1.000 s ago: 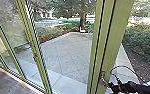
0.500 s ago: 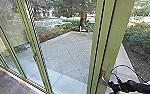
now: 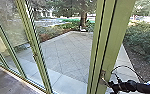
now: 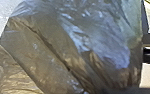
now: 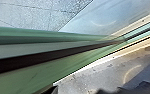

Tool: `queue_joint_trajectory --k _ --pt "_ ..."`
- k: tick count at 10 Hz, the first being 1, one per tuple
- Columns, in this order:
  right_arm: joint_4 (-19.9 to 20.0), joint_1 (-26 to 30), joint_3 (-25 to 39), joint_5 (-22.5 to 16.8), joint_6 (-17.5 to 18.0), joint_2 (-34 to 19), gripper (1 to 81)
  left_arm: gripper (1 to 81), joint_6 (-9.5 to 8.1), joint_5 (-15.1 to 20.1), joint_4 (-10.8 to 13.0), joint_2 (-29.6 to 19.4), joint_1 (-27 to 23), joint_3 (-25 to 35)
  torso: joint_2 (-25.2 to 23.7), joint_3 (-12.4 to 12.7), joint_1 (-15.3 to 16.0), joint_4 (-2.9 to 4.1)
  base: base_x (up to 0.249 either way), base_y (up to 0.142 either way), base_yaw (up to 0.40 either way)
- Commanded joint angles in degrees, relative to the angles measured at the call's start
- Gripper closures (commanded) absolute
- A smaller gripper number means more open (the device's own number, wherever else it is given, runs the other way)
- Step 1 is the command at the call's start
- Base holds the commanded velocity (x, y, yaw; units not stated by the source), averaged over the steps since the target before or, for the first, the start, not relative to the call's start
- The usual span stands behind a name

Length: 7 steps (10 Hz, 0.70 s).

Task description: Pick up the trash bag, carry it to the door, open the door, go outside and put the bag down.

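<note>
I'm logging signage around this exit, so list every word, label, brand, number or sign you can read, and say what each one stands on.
No text is legible in any view.
Trash bag: no print visible on the part in view.
Green door frame: no lettering visible.
Metal fitting on it: too small to tell if marked.
Pale object by the tree trunk: too small to tell.

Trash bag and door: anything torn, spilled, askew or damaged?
Nothing stands out. The bag is creased, with no visible tear or leak; the green door frame and handle show no obvious damage. The frame's slant is likely camera angle.
</note>
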Motion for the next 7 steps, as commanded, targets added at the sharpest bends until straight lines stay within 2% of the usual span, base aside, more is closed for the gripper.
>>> queue_joint_trajectory --k 1,4,7 --pt "-0.1 2.9 -1.1 -9.2 1.9 3.6 1.0 81.1 0.26 4.3 0.1 -0.5 -1.0 0.3 0.0 0.0 0.1 0.0 0.0 0.0 0.0" --pt "0.2 4.5 -1.2 -8.3 1.7 2.8 1.0 81.1 0.26 5.1 0.1 -0.7 -1.0 0.3 0.0 0.0 0.1 0.0 0.0 0.0 0.0" --pt "0.3 4.7 -1.2 -6.9 1.8 2.3 1.0 81.1 0.26 5.1 0.1 -0.8 -1.0 0.3 0.0 -0.1 0.1 0.0 0.073 0.0 0.0"
